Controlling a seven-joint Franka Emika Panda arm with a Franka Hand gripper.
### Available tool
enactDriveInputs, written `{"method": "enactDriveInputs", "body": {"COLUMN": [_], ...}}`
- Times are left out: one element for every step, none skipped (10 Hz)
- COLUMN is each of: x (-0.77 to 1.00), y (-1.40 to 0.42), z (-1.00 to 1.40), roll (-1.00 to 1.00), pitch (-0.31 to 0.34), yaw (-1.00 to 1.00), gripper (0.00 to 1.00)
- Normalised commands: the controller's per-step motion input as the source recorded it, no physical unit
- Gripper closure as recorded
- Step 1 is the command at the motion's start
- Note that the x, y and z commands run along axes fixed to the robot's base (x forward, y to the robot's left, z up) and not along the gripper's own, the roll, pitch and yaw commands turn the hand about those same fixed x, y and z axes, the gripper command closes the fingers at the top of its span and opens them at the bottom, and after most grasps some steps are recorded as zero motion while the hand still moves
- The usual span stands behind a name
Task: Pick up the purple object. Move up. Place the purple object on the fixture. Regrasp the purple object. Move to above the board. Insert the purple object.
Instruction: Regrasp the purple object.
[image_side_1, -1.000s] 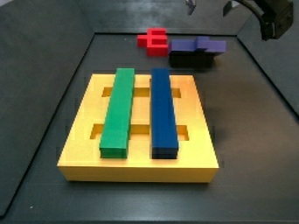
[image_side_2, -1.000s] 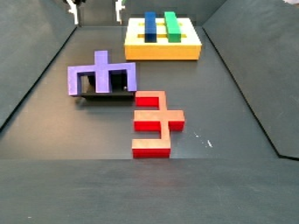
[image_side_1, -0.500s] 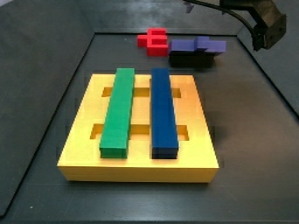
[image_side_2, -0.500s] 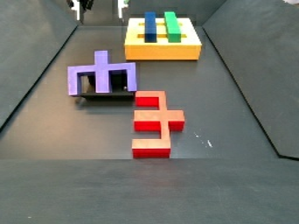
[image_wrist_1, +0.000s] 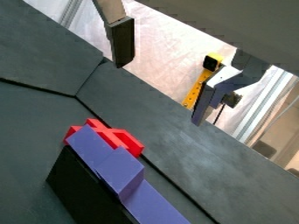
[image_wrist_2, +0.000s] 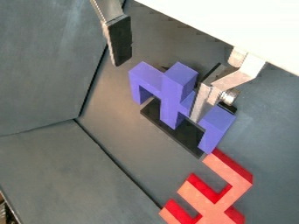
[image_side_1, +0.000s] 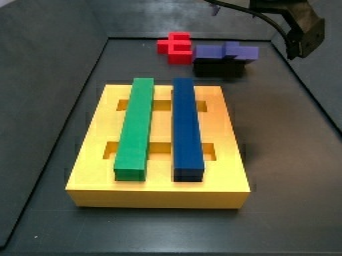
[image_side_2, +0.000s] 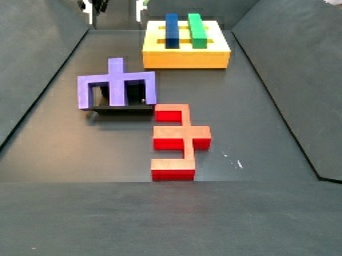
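While the purple object (image_wrist_2: 176, 94) rests on the fixture (image_wrist_2: 187, 131) near the floor's far edge, the gripper (image_wrist_2: 176, 52) hangs above it, apart, fingers (image_wrist_2: 119, 37) spread wide and holding nothing. Just beside it lies the red block (image_side_2: 177, 140) (touching or not, I cannot tell). Well apart, the board (image_side_1: 160, 190) bears its green bar (image_side_1: 136, 125) and blue bar (image_side_1: 187, 128).

Empty, open pincer (image_wrist_1: 170, 77) above purple object (image_wrist_1: 126, 179) and red block (image_wrist_1: 107, 138).
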Motion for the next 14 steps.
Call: {"method": "enactDriveInputs", "body": {"x": [0.0,0.0,0.0,0.0,0.08,0.13,0.13,0.06,0.07,0.2,0.22,0.25,0.28,0.28], "y": [0.01,0.02,0.0,0.0,0.0,0.0,0.03,0.05,0.04,0.01,0.0,0.01,0.04,0.04], "z": [-0.23,-0.3,-0.38,-0.37,-0.32,-0.41,-0.41,-0.45,-0.42,-0.33,-0.25,-0.17,-0.19,-0.17], "roll": [0.09,0.0,-0.13,-0.4,-0.45,-0.44,-0.28,-0.15,-0.05,0.0,0.06,0.23,0.26,0.35], "pitch": [0.0,0.0,-0.1,-0.111,-0.103,-0.151,-0.197,-0.28,-0.351,-0.286,-0.194,-0.054,-0.006,0.0], "yaw": [0.0,0.0,0.0,0.06,0.03,0.03,0.03,0.07,0.08,0.07,0.09,0.1,0.09,0.04], "gripper": [0.0,0.0,0.0,0.0,0.0,0.0,0.0,0.0,0.0,0.0,0.0,0.0,0.0,0.0]}}
